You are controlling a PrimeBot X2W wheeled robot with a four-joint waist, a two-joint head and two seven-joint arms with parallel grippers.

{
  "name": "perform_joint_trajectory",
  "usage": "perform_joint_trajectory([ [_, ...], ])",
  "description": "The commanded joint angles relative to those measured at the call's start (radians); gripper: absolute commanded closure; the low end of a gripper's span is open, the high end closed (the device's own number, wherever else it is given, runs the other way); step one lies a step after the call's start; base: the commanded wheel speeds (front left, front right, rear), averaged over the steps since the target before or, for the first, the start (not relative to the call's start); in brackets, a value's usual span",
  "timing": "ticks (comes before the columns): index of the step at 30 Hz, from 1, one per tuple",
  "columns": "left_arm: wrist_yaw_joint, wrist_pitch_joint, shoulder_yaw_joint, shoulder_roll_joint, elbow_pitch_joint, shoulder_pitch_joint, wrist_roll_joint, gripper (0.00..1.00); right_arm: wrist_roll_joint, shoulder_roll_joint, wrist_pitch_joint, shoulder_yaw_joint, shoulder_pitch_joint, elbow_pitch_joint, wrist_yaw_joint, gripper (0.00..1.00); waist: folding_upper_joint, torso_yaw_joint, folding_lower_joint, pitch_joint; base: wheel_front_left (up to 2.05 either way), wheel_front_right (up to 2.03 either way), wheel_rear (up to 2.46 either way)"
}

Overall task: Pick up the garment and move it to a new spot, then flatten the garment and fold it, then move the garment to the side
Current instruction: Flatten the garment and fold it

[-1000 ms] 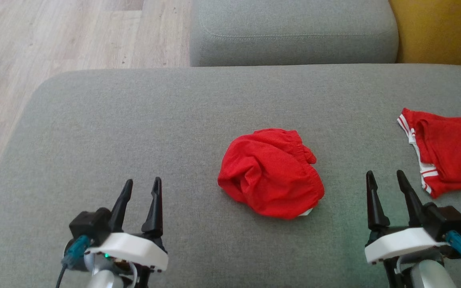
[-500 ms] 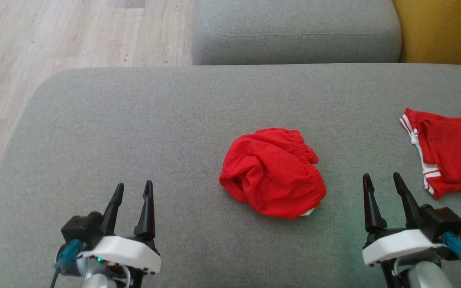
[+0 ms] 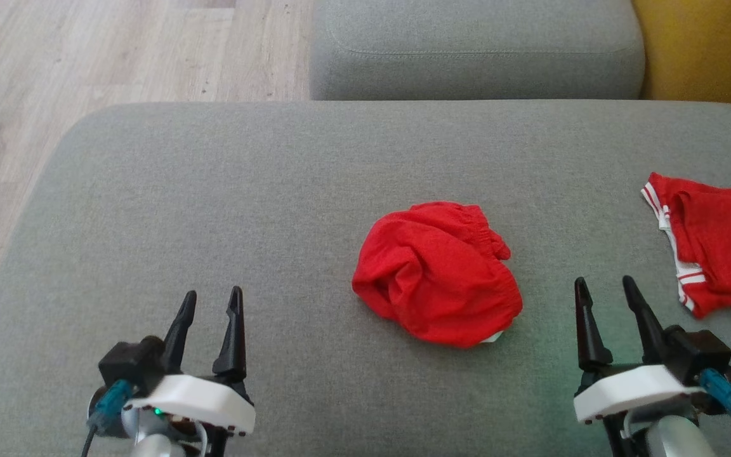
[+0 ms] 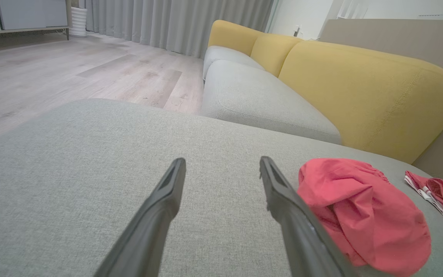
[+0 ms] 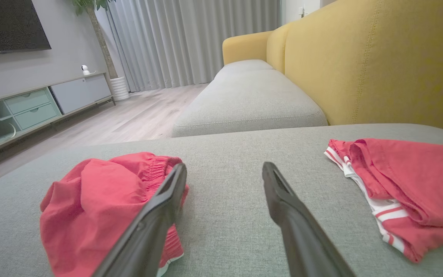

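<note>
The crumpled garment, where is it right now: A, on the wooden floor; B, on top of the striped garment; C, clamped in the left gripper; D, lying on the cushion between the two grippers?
D: the crumpled garment lies loose on the cushion, apart from the open left gripper and open right gripper.

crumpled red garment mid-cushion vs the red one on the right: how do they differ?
Pose: the crumpled garment is bunched into a rounded heap; the striped garment lies flatter, loosely folded.
Trim: the crumpled garment is plain red with a gathered elastic band; the striped garment has white stripes along its edge.
Both are red and rest on the grey cushion.
</note>
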Motion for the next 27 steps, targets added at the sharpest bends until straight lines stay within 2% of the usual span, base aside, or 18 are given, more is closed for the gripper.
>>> perform_joint_trajectory([
  [1, -0.007, -0.012, 0.036, -0.003, -0.026, -0.032, 0.007, 0.0, 0.004, -0.004, -0.013, 0.029, -0.043, -0.024, 0.007, 0.0, 0.0, 0.002, 0.0, 0.001, 0.0, 0.0, 0.0],
  [11, -0.007, -0.012, 0.028, -0.004, -0.023, -0.044, 0.011, 0.0, -0.006, -0.004, 0.064, 0.121, -0.062, 0.064, 0.007, 0.0, 0.0, 0.039, 0.0, 0.031, 0.0, 0.0, 0.0],
  [25, -0.004, -0.012, 0.029, -0.004, -0.024, -0.068, 0.009, 0.0, -0.05, -0.004, 0.056, 0.172, -0.184, 0.276, 0.007, 0.0, 0.0, 0.088, 0.0, 0.082, 0.0, 0.0, 0.0],
  [26, -0.004, -0.012, 0.029, -0.004, -0.024, -0.069, 0.008, 0.0, -0.047, -0.004, 0.056, 0.18, -0.189, 0.285, 0.007, 0.05, 0.0, 0.089, 0.0, 0.084, 0.0, 0.0, 0.0],
  [27, -0.003, -0.012, 0.029, -0.004, -0.024, -0.07, 0.008, 0.0, -0.043, -0.004, 0.054, 0.186, -0.193, 0.291, 0.007, 0.28, 0.0, 0.09, 0.0, 0.085, 0.0, 0.0, 0.0],
])
